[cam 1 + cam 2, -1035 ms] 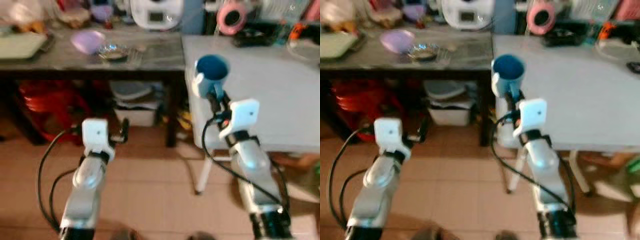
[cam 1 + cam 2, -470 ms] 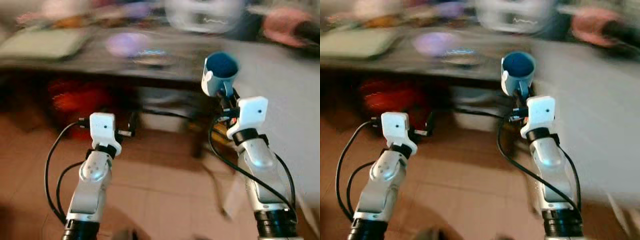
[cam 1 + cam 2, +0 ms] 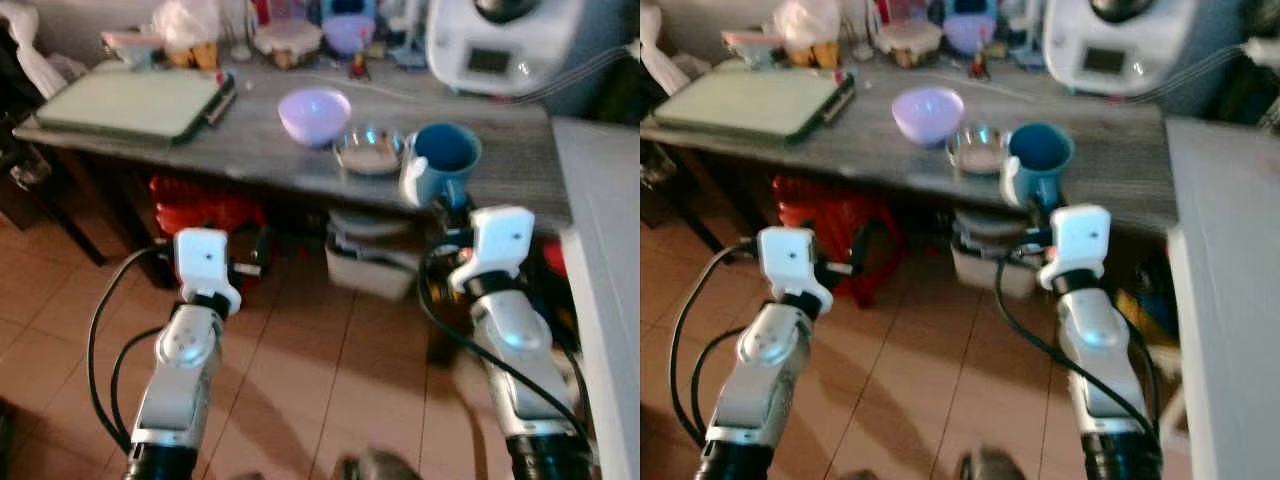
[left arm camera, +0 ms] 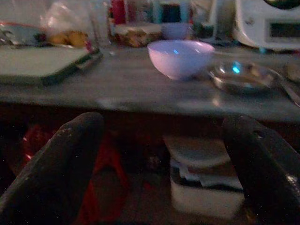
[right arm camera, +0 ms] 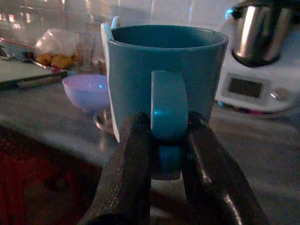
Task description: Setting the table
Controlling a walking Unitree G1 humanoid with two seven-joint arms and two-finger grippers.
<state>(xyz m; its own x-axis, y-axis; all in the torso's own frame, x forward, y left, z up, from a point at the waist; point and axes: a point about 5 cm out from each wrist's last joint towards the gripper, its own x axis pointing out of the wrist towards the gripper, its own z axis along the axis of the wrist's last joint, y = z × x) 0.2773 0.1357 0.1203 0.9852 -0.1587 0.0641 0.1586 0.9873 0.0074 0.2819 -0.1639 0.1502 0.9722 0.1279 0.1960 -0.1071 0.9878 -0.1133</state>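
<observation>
My right gripper [image 3: 449, 197] is shut on the handle of a blue mug [image 3: 446, 158], which it holds upright in the air before the front edge of the dark grey table [image 3: 240, 160]. In the right wrist view both fingers [image 5: 133, 173] pinch the handle of the mug [image 5: 164, 65]. On the table behind it stand a lilac bowl [image 3: 314, 112] and a small metal dish [image 3: 368, 152]. My left gripper [image 3: 250, 264] is open and holds nothing, low before the table; its fingers [image 4: 56, 164] stand wide apart, pointing under the bowl [image 4: 180, 57].
A green tray [image 3: 130, 100] lies at the table's left, a white appliance [image 3: 500, 40] and jars at the back. A red stool [image 3: 200, 205] and a white bin [image 3: 375, 268] sit under the table. A white table [image 3: 605, 260] adjoins on the right.
The camera has swung left, from the white table to the dark grey table. The mug stays in my right gripper and the left gripper stays open.
</observation>
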